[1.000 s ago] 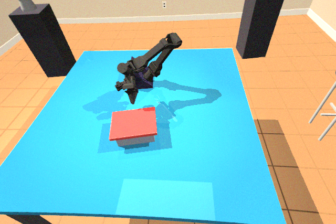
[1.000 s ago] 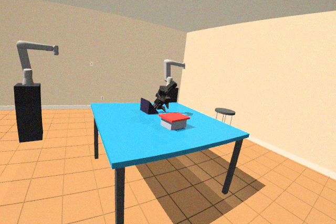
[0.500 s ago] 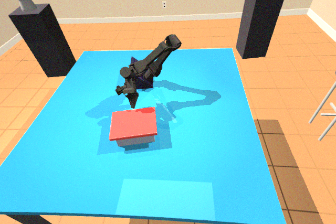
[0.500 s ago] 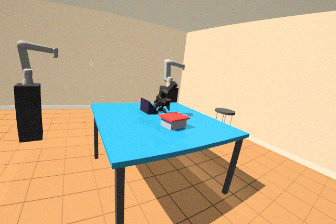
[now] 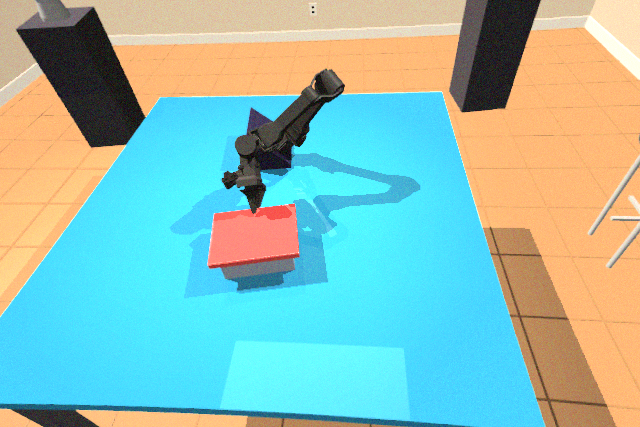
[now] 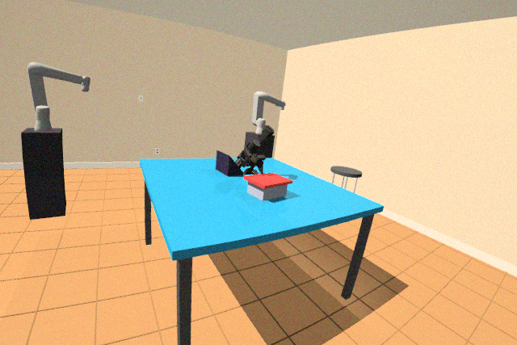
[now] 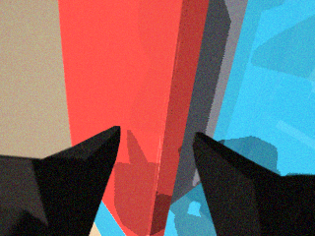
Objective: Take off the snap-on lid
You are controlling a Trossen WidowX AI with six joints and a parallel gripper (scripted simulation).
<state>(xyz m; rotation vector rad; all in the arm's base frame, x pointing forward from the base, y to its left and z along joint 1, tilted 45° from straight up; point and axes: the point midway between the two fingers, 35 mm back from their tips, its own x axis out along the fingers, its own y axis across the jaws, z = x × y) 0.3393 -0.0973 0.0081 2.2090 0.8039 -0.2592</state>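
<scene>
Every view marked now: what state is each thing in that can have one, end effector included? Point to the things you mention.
Red lid (image 5: 253, 237) (image 6: 267, 179) (image 7: 115, 74): on the box, right side up.
Storage box (image 5: 258, 269) (image 6: 266, 192) (image 7: 199, 98): upright on the table, covered.
End effector (image 5: 253, 209) (image 7: 157, 130): open, at the lid's edge, holding nothing.
Blue table (image 5: 361, 308) (image 6: 208, 212): standing, box on top.
Stool (image 6: 346, 171): upright on the floor.

red lid, pale grey box, plain blue table
</scene>
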